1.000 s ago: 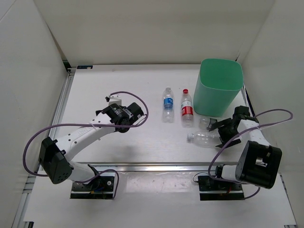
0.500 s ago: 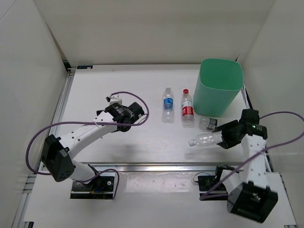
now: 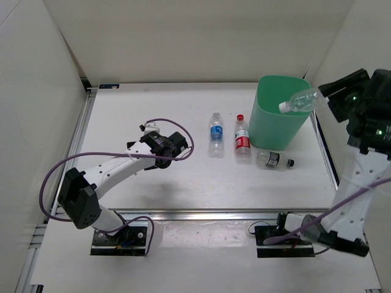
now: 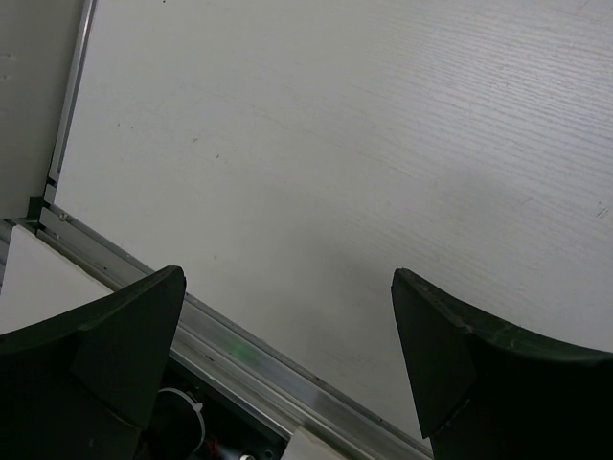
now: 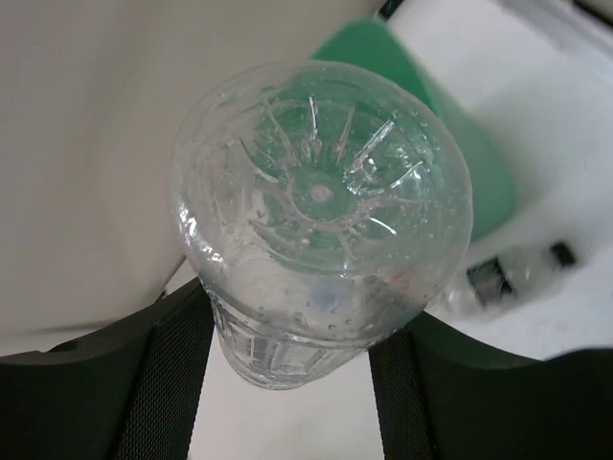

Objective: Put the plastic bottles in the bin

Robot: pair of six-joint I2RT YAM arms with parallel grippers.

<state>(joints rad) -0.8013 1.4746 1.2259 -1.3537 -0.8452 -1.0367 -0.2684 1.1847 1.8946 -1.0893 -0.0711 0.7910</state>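
My right gripper (image 3: 328, 97) is shut on a clear unlabelled bottle with a white cap (image 3: 299, 101) and holds it high, cap pointing left over the rim of the mint-green bin (image 3: 278, 125). In the right wrist view the bottle's base (image 5: 321, 201) fills the space between my fingers (image 5: 163, 383), with the bin (image 5: 484, 182) behind it. On the table lie a blue-labelled bottle (image 3: 216, 134), a red-labelled bottle (image 3: 242, 139) and a black-labelled dark-capped bottle (image 3: 274, 160) just in front of the bin. My left gripper (image 3: 176, 144) is open and empty (image 4: 287, 278), left of the blue bottle.
White walls enclose the table on three sides. An aluminium rail (image 3: 195, 215) runs along the near edge and also shows in the left wrist view (image 4: 239, 350). Purple cables loop from both arms.
My right arm has lifted the clear bottle off the table and carried it up and back to above the bin's rim. My left arm has shifted slightly right.
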